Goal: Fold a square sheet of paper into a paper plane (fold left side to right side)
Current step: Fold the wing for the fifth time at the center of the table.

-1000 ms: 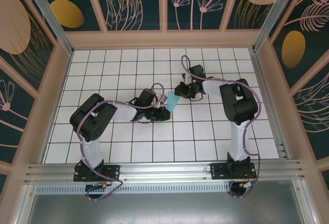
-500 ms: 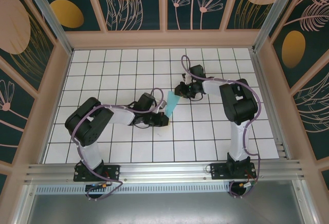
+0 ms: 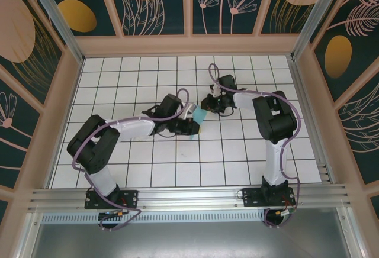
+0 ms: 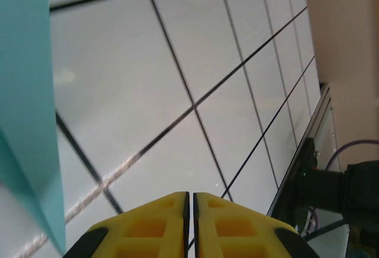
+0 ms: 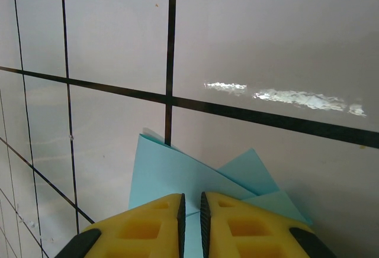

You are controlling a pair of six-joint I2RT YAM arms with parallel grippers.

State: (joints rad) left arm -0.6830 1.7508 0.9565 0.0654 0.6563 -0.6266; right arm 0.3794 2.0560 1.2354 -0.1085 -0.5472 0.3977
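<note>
Turquoise paper [image 3: 199, 115], folded into a narrow angular shape, standing tilted above the middle of the white gridded tabletop [image 3: 237, 163]. Pinched at its far end by the right gripper [image 3: 206, 107]; from the right wrist camera, yellow fingers [image 5: 148, 216] nearly together with layered flaps of paper [image 5: 195, 178] fanning out between and beyond them. Left gripper [image 3: 193, 129] closed on nothing, pressed in just beside the paper's near end; from the left wrist camera, yellow fingers [image 4: 148, 222] pushed together, the paper [image 4: 26, 92] hanging as a tall strip at the left edge, apart from them.

Compared with a second ago: left arm stretched further out, elbow swung toward the left edge and wrist carried up and right, now covering part of the paper's near half from above. Right arm unmoved, same hold. Paper in nearly the same spot, less of it visible.

Around: purple cables [image 3: 177, 95] looped over both wrists, crowding the space above the paper. Dark floral wall panels [image 3: 157, 3] on three sides. Aluminium rail [image 3: 189, 196] along the near edge, both arm bases bolted there.
</note>
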